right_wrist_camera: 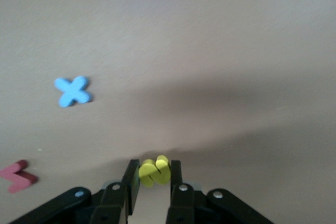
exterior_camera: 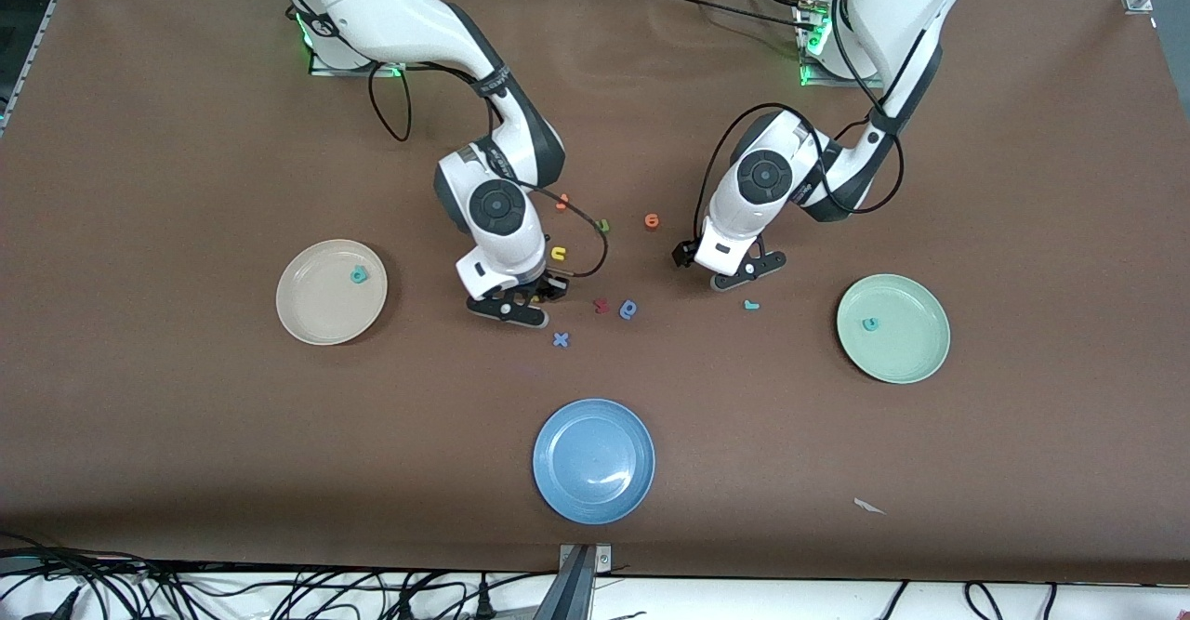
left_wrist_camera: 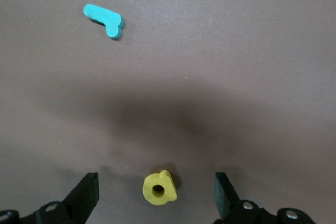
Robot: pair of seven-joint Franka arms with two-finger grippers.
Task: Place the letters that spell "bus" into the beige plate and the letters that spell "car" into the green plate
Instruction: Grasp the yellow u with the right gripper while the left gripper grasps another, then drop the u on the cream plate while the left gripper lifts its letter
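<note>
The round cream-beige plate (exterior_camera: 331,292), mid-left of the front pic, holds the teal foam "b" (exterior_camera: 358,274). The round pale mint-green plate (exterior_camera: 893,328), mid-right, holds the teal foam "c" (exterior_camera: 870,323). Right gripper (right_wrist_camera: 154,179), low at pic center, is pinched tight on the yellow foam "s" (right_wrist_camera: 154,171). Left gripper (left_wrist_camera: 156,192) has fingers wide apart w/ the yellow foam "a" (left_wrist_camera: 159,188) between them, not touching. The teal foam "r" (exterior_camera: 751,305) lies just below it.

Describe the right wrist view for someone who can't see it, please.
The right gripper is shut on a yellow s, just above the brown table. A blue x and a red letter lie on the table nearby.
</note>
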